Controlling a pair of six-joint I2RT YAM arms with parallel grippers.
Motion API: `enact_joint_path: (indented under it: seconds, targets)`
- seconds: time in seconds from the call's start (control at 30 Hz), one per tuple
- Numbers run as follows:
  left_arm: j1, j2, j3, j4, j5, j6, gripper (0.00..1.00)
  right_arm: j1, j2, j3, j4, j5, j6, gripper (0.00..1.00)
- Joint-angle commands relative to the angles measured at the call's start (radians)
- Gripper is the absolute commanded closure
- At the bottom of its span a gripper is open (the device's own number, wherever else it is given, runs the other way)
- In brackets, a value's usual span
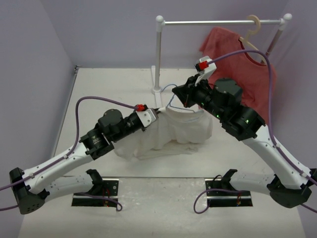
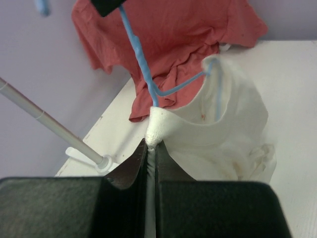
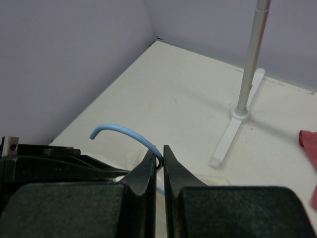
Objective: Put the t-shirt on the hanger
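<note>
The cream-white t-shirt (image 1: 173, 131) is held up by its collar above the table between the arms. My left gripper (image 1: 157, 113) is shut on a fold of its collar (image 2: 156, 124), and in the left wrist view the cloth is pinched between the jaws (image 2: 152, 143). The light-blue wire hanger (image 2: 141, 59) rises from the collar, with one arm running into the neck opening (image 2: 210, 67). My right gripper (image 1: 179, 95) is shut on the hanger's neck just below the hook (image 3: 121, 131), where the jaws (image 3: 159, 151) clamp the wire. Most of the hanger is hidden in the cloth.
A white clothes rack (image 1: 157, 54) stands at the back, and its foot (image 3: 237, 125) is just beyond the right gripper. A red t-shirt (image 1: 242, 62) hangs on a beige hanger (image 1: 253, 25) at the rail's right end. Lilac walls close in the left and back.
</note>
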Motion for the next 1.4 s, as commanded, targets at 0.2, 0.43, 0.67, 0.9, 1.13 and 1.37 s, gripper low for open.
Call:
enact_joint_path:
  seconds: [0.2,0.43,0.67,0.9,1.13,1.37]
  targets:
    - [0.029,-0.113,-0.005,-0.006,-0.222,-0.097,0.94,-0.02,-0.105,-0.025,0.099,0.206,0.007,1.0]
    - [0.029,-0.113,-0.007,-0.034,-0.224,-0.089,0.95,-0.019,-0.144,-0.041,0.122,0.271,0.021,1.0]
    - [0.029,-0.101,0.021,-0.034,-0.09,-0.084,1.0,-0.016,-0.077,-0.021,0.06,-0.004,0.013,0.78]
    - [0.029,-0.12,0.019,-0.003,0.046,-0.106,1.0,-0.009,-0.054,-0.081,0.126,-0.137,0.042,0.44]
    - [0.029,-0.095,0.037,0.021,0.11,-0.142,1.0,0.02,-0.008,-0.087,0.171,-0.158,0.075,0.4]
    - [0.029,-0.097,0.039,0.08,0.137,-0.201,1.0,0.038,0.03,-0.129,0.229,-0.089,0.108,0.77]
